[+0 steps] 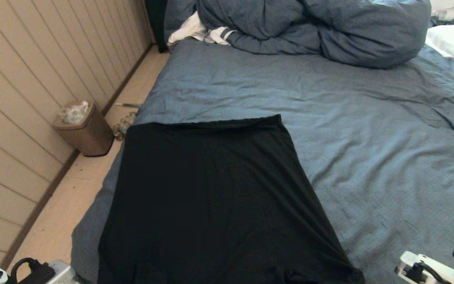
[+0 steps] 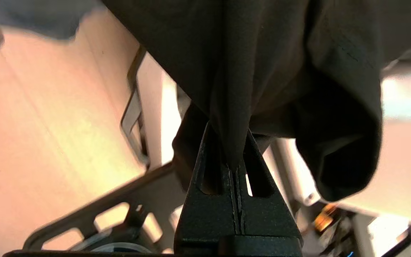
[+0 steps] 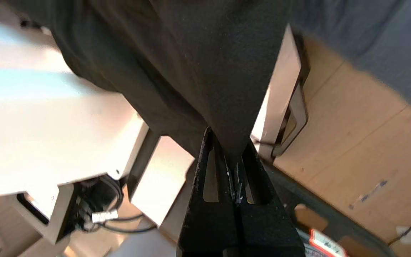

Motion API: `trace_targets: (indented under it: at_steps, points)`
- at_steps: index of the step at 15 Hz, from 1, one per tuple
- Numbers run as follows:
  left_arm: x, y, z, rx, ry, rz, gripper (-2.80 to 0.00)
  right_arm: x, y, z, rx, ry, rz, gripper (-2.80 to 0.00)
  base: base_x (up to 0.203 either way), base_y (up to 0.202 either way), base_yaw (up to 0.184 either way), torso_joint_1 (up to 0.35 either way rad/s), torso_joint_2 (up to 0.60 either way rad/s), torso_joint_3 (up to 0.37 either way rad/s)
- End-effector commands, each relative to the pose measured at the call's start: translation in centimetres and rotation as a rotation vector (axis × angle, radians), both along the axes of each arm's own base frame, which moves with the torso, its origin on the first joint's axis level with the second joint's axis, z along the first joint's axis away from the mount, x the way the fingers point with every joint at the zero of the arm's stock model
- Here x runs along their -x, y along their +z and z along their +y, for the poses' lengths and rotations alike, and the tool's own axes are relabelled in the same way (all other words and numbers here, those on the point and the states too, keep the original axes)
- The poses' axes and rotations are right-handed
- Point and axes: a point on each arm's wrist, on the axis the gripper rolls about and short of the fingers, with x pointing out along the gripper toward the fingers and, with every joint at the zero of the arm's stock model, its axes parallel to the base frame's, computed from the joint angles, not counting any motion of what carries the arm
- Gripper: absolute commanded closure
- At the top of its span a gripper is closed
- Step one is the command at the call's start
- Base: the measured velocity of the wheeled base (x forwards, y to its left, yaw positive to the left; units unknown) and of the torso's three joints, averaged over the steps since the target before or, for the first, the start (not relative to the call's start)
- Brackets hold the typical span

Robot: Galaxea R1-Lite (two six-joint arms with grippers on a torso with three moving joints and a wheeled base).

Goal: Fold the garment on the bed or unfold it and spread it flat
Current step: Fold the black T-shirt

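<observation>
Left end effector (image 2: pixel 234 162): clamped tight on a pinch of the shirt (image 1: pixel 211 197), at the sleeve end nearest the robot, about 7 o'clock in the head view and below its edge; a loose fold hangs beside the jaws.

Right end effector (image 3: pixel 234 167): likewise closed on black cloth, at about 5 o'clock, its fingertips also below the head view's edge.

Shirt: plain black side up, stretched between the two grips and running up from 6 o'clock toward centre; far edge lies straight and fairly flat on the bed (image 1: pixel 369 150), near end appears lifted off the mattress edge.

Step in hand, as judged: folding, with the near sleeve end held by both arms.

Next move calls for: carrying both grips forward over the middle of the shirt, folding the held end onto it, then releasing together.

Bin (image 1: pixel 83 130): on the floor at 9 o'clock, well apart.

Duvet (image 1: pixel 317 27): bunched at 12 o'clock, clear of the shirt; a white cloth (image 1: pixel 189 29) pokes out beside it.
</observation>
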Motion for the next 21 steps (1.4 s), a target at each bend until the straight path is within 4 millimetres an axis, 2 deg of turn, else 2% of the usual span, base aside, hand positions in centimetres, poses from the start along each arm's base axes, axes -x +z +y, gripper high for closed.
trace_targets:
  at_steps: [1, 4, 7, 10, 14, 18, 21]
  points:
    - [-0.3, 1.5, -0.2, 0.049, 0.016, -0.044, 0.00, -0.3, 0.9, 0.0, -0.014, -0.009, -0.036, 0.00, 0.000, 0.000, 0.000, 0.000, 0.00, 0.000]
    - [-2.3, 4.9, -0.8, 0.110, 0.114, -0.119, 0.00, -2.7, 2.9, 0.9, -0.024, -0.017, -0.077, 0.00, 0.000, 0.000, 0.000, 0.000, 0.00, 0.000]
    - [-5.9, 6.4, -1.6, 0.088, 0.189, -0.126, 0.00, -6.8, 4.4, 2.0, -0.024, -0.048, -0.084, 0.00, 0.000, 0.000, 0.000, 0.000, 0.00, 0.000]
    - [-10.4, 6.3, -2.0, 0.065, 0.247, -0.095, 0.00, -11.7, 5.4, 3.0, -0.026, -0.082, -0.095, 0.00, 0.000, 0.000, 0.000, 0.000, 0.00, 0.000]
    - [-17.0, 6.6, -2.1, 0.142, 0.275, -0.095, 0.00, -18.2, 5.3, 4.4, -0.028, -0.101, -0.100, 0.00, 0.000, 0.000, 0.000, 0.000, 0.00, 0.000]
    - [-22.1, 5.2, -3.5, 0.143, 0.275, -0.074, 0.00, -23.2, 4.4, 5.8, -0.033, -0.101, -0.106, 0.00, 0.000, 0.000, 0.000, 0.000, 0.00, 0.000]
    - [-25.2, 4.8, -4.1, 0.157, 0.283, -0.102, 0.00, -25.8, 4.1, 6.4, -0.041, -0.109, -0.127, 0.00, 0.000, 0.000, 0.000, 0.000, 0.00, 0.000]
